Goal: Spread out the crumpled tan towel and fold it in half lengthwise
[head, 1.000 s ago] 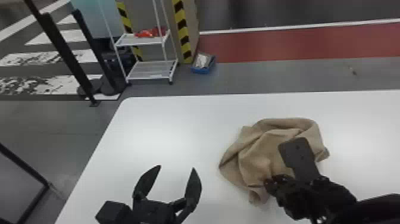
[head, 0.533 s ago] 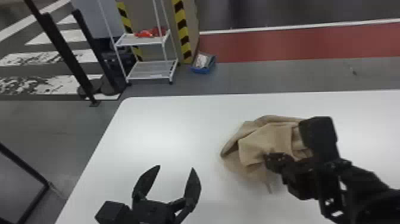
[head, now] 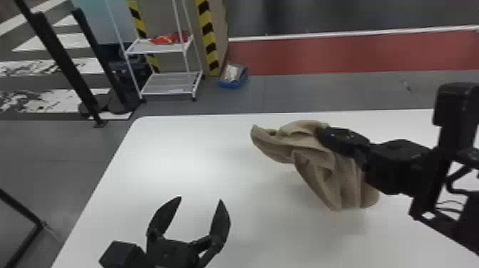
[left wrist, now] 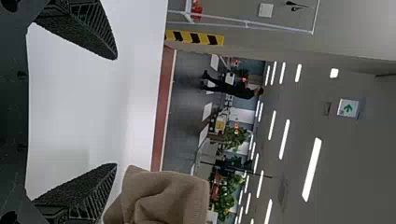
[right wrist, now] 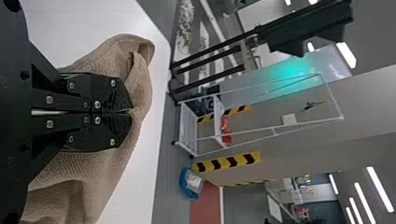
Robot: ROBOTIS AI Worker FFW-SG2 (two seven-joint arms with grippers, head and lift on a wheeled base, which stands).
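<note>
Towel (head: pixel 315 162): held bunched over the table (head: pixel 178 160), toward its right.
Right gripper (right wrist: pixel 129 113): closed on cloth.
Left gripper (head: pixel 200 198): parted, nothing held.
Risk: folds may be laid down doubled, if mid-cloth is pinched.
Unclear: corners are buried; whether one is gripped cannot be told.

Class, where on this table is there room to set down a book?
The widest bare patch of table lies between its far-left corner, the left gripper and the towel; another lies right of that gripper, nearside of the towel. It's crowded rightward, where the right gripper holds the towel.
</note>
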